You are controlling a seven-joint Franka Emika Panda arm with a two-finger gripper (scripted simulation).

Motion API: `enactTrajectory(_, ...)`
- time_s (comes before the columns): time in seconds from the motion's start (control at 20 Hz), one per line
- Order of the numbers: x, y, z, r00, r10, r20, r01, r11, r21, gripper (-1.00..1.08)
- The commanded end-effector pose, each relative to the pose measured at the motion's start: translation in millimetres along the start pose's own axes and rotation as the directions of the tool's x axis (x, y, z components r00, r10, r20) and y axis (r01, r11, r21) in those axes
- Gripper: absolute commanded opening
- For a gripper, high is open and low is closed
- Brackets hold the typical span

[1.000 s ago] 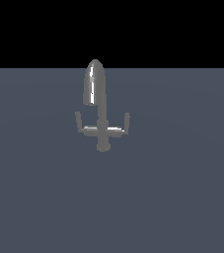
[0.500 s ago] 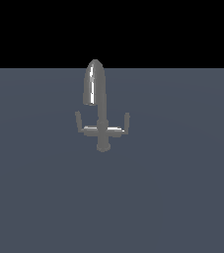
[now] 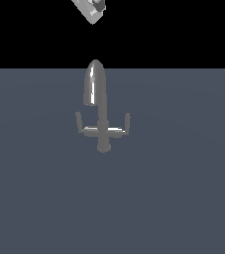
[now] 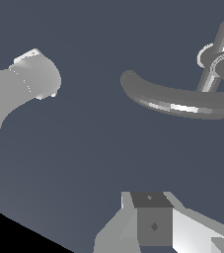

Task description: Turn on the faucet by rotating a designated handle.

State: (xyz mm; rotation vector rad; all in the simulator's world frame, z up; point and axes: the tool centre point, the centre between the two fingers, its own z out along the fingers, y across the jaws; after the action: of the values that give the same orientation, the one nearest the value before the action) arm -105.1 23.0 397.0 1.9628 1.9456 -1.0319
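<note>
The faucet (image 3: 102, 130) stands on a grey floor, with its arched spout (image 3: 94, 83) leaning to the exterior view's left. The handle (image 3: 78, 122) is the upturned lever at that end of the crossbar; a twin lever (image 3: 127, 122) ends the other arm. A piece of my gripper (image 3: 91, 9) shows at the top edge, high above the spout and touching nothing. In the wrist view the spout's mouth (image 4: 32, 79), a curved lever arm (image 4: 172, 103) and the stem (image 4: 223, 43) lie above a gripper finger (image 4: 153, 225). Nothing is held, and the jaws' gap is not visible.
A flat dark grey floor (image 3: 183, 198) spreads all around the faucet. Black background fills the upper part of the exterior view.
A piece of my gripper has come into the exterior view at the top edge, where none showed before. The faucet and its levers have not moved.
</note>
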Motion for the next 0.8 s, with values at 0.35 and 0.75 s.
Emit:
enactTrajectory(0.35,16.0,36.2,3.6,0.950,-0.284,0.126,0.279,0.959,0.056,-1.00)
enactTrajectory(0.75,33.1,66.3,8.1,0.840,-0.505,0.201,0.484,0.863,0.143,-1.00)
